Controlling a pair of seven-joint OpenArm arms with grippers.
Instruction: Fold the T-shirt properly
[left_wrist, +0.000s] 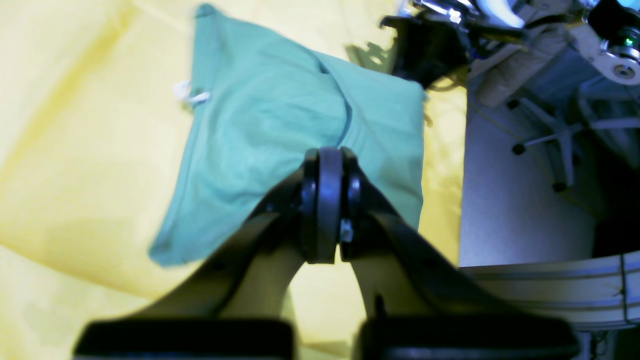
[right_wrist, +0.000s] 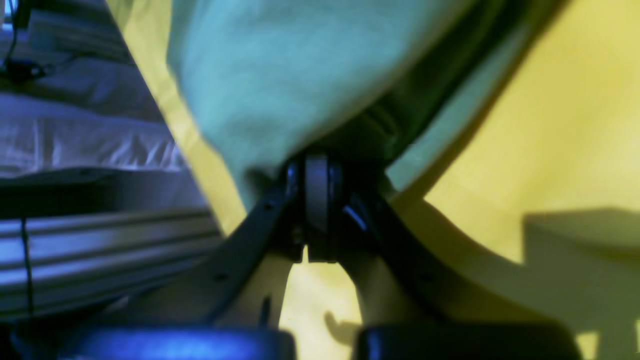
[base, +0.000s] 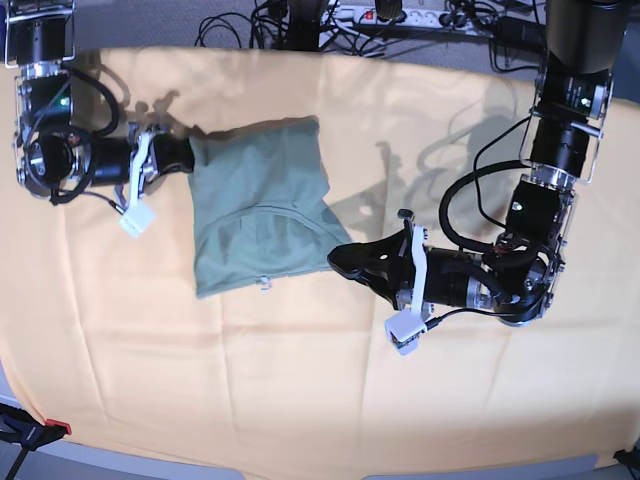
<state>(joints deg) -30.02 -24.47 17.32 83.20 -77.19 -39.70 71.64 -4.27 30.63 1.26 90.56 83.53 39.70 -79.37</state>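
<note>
My right hand (base: 183, 152) pinches the soft sage-green cotton T-shirt (base: 262, 205) closed; uneven pulling could skew the fold.

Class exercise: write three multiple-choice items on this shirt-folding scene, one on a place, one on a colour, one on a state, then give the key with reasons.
1. Where does the left end effector grip the sage-green cotton T-shirt?
A. its right corner in the base view
B. its middle
C. nowhere

2. What colour is the large cloth under the shirt?
A. white
B. yellow-orange
C. black

3. How does the right end effector stand?
A. wide open
B. out of view
C. shut on the shirt

Key: 1 C, the left wrist view shows that corner lying free of it; 2 B, yellow-orange surrounds the shirt; 3 C, the right wrist view shows fabric gathered at its closed tips.
</note>
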